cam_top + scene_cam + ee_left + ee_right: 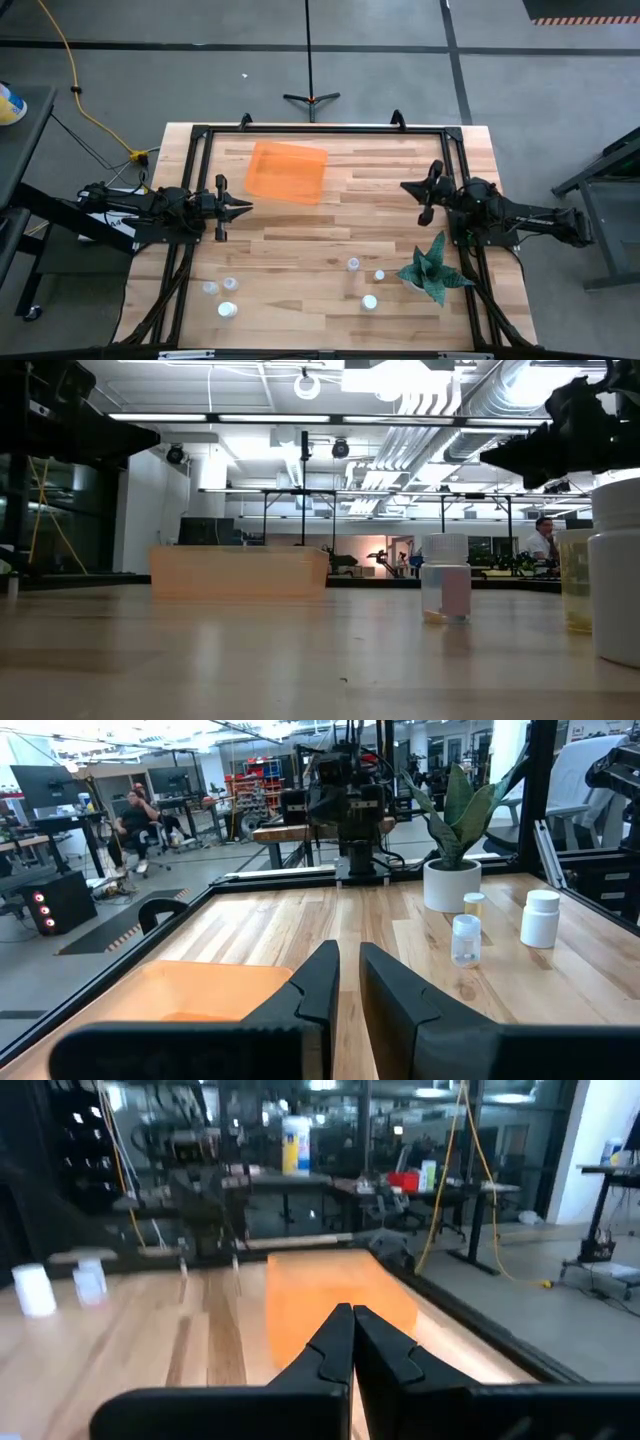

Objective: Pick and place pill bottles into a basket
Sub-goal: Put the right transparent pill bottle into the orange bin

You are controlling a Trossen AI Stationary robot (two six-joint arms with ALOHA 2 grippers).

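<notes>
Six pill bottles, one basket, one plant, two arms.

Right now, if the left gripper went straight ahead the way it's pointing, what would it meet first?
Probably nothing on the table: the left gripper points across bare wood toward the right arm's gripper, passing just beside the shallow translucent orange plastic tray. Height is unclear.

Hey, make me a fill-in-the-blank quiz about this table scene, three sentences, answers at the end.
1. The shallow translucent orange plastic basket holds ____ pill bottles.
2. In the high view, the small whitish white-capped pill bottles stand in two groups of ____ each.
3. The spiky green potted plant stands nearest the ____ hand, whose fingers are shut and hold nothing.

Missing words: no; three; right
</notes>
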